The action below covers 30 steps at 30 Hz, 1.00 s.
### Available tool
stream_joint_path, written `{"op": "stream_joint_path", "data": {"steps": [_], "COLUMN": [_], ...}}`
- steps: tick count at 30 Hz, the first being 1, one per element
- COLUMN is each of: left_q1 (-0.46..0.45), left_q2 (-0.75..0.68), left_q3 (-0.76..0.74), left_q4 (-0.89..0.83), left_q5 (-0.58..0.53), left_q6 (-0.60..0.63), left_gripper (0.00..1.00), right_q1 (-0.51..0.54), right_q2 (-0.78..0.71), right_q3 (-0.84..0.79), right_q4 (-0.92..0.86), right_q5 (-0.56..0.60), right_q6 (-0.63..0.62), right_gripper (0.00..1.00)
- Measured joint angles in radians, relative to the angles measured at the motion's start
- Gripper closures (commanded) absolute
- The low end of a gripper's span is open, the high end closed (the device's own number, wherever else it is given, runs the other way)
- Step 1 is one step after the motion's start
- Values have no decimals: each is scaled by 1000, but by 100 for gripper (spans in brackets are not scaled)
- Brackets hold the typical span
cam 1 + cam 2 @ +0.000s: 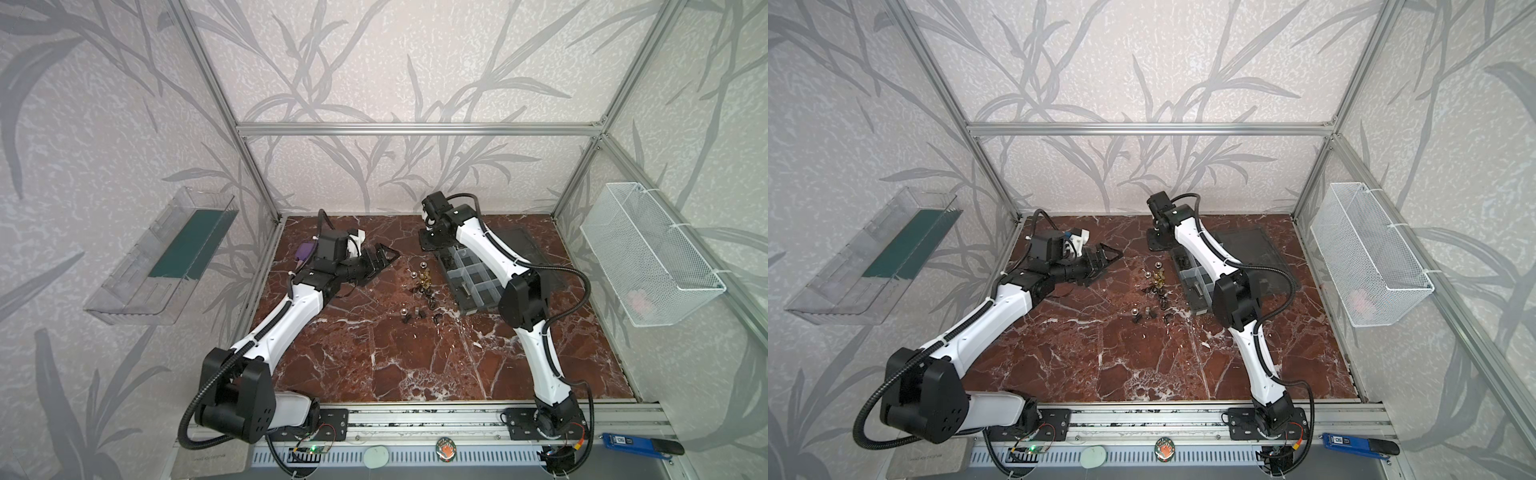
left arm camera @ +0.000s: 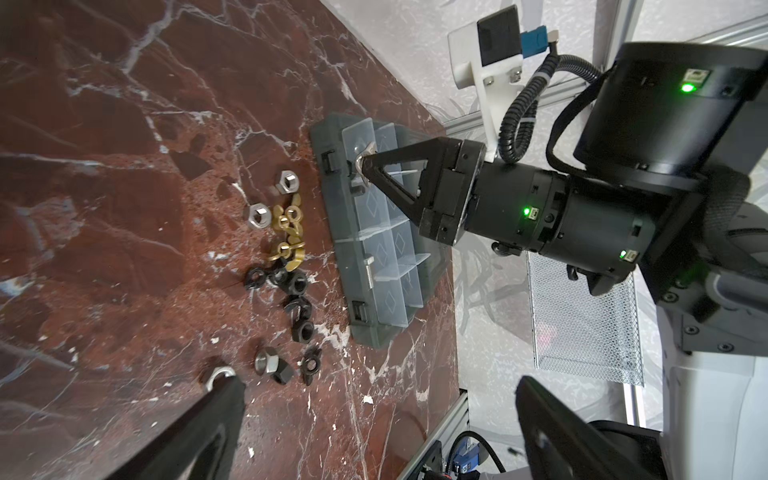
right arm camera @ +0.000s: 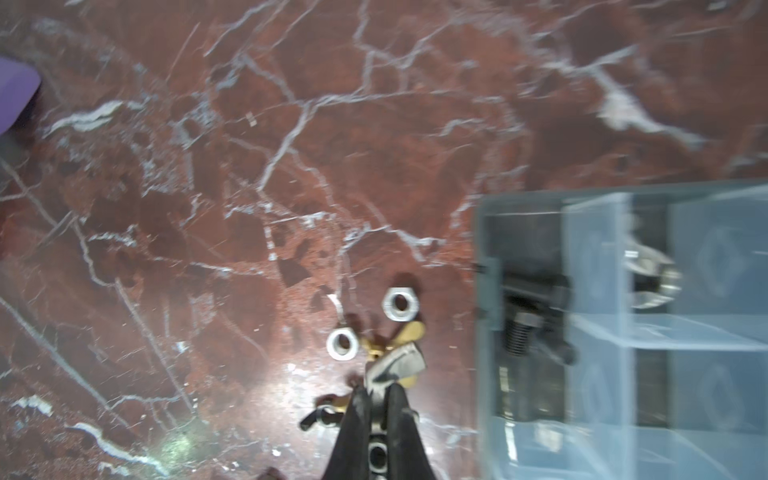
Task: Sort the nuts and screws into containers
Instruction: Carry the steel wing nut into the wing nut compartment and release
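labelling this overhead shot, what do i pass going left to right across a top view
clear wall shelf → loose nuts → organizer box → wire-mesh basket; the arms overlap these, so they are left out

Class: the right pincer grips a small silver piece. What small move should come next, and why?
Probably carry the right pincer sideways over the organizer box compartment holding a similar silver piece: it is shut on a silver winged nut, not yet above the box.

Nuts (image 2: 259, 216) loose nr containers (image 2: 338, 237) w/ screws (image 3: 519, 332)
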<state>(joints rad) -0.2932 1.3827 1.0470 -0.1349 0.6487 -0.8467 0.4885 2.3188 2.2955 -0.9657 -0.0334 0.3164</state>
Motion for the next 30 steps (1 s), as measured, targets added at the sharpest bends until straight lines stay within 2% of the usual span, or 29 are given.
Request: {"op": "stream_joint_path", "data": {"steps": [6,12,23,30], "left_q1": [-65,-112,-129,-129], "left_q2": [98,159,200,209], "left_q3": [123,169,196,196], "left_q4": [3,6,-19,-31], "left_q5": [-23,-42,-53,-56], "left_q6": [2,8,27,44], "left_gripper": [1,1,1,1], "right_q1": [-112,-198,-213,-219], "right_q2": [-31,-28,159,195], "right_q3": [-43,-44,146,149], "right_q4": [16,23,9,-8], "right_q5": [-1,-13,-39,-37], "right_q6": [-13,-21,-22,-22], "right_gripper": [100,100,100,100]}}
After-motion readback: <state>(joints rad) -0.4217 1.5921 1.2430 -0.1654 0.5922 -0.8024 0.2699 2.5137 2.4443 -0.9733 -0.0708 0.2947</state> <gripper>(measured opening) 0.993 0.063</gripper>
